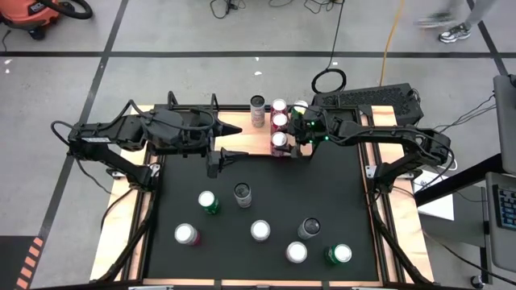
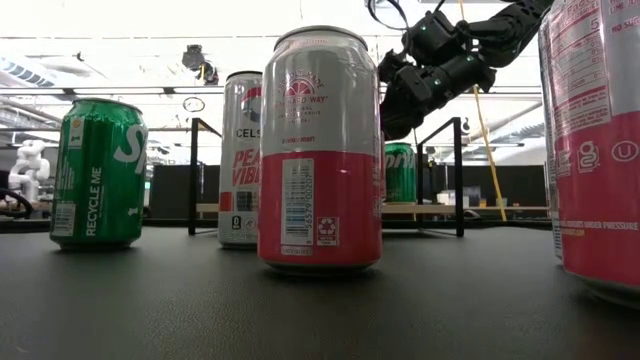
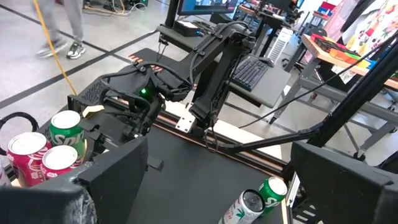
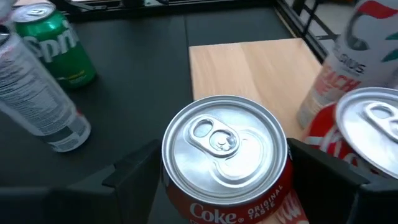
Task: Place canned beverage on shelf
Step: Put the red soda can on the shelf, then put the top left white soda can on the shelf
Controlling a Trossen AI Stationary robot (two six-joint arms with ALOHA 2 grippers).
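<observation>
Here the wooden shelf [image 4: 261,74] lies under and ahead of the right gripper [image 4: 227,171], at the far edge of the black mat [image 1: 266,185]. The left gripper [image 1: 230,155] waits just off the shelf's near edge, fingers wide apart and empty, well to the side of the right one.

The right gripper's fingers [image 4: 134,168] stand on either side of a Coke can [image 4: 227,155], close to its wall; whether they press it or have let go I cannot tell. The can stands upright at the shelf's near edge, with a second red can [image 4: 367,134] just beside it and a tall white can [image 4: 348,62] beyond that. A green can [image 1: 299,107] sits behind the gripper at the shelf's far corner.

To do this step well, I would judge: spread the fingers fully, confirm the base sits wholly on the wood, then lift straight up, not sideways, so no finger clips the neighbouring can. More cans [image 1: 260,230] wait on the mat, nearer the front.
</observation>
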